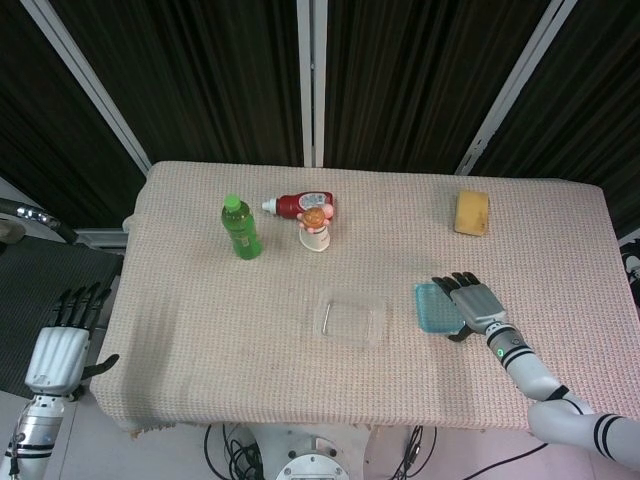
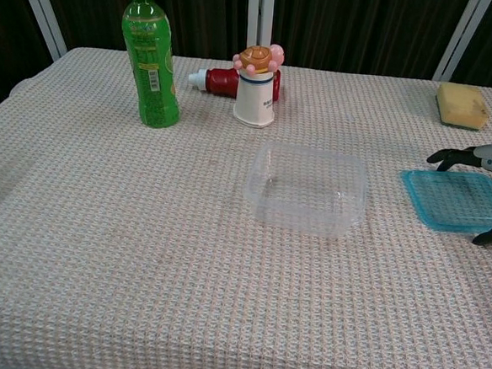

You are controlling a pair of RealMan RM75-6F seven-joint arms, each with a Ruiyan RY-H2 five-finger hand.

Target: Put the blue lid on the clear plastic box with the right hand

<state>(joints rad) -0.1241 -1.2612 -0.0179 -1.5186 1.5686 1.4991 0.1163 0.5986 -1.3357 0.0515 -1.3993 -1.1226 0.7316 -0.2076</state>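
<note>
My right hand (image 1: pixel 472 304) is down at the table, empty, fingers spread around the blue lid (image 2: pixel 454 199); I should pinch its edge before crossing to the clear plastic box (image 2: pixel 306 188)
</note>
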